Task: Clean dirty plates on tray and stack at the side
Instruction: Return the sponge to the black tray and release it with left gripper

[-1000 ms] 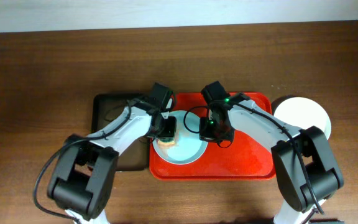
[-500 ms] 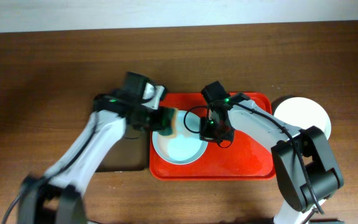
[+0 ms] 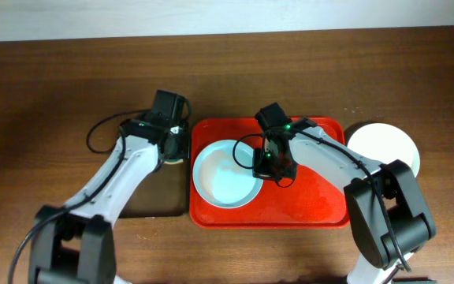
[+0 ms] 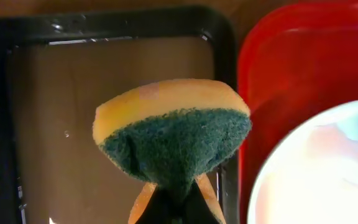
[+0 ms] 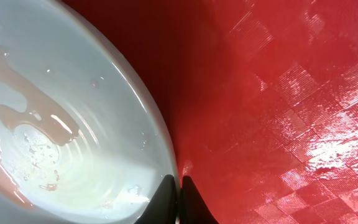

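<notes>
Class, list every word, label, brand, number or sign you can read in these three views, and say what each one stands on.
None: no view shows any readable text.
The red tray, the plate, the sponge and the black-rimmed tray carry no lettering.
The green light is only a lamp, not a sign.

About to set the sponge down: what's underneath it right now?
The black-rimmed brown tray; its bare floor shows around the sponge. The patch straight below is hidden by the sponge itself. The red tray and plate sit off to one side, not beneath.
</notes>
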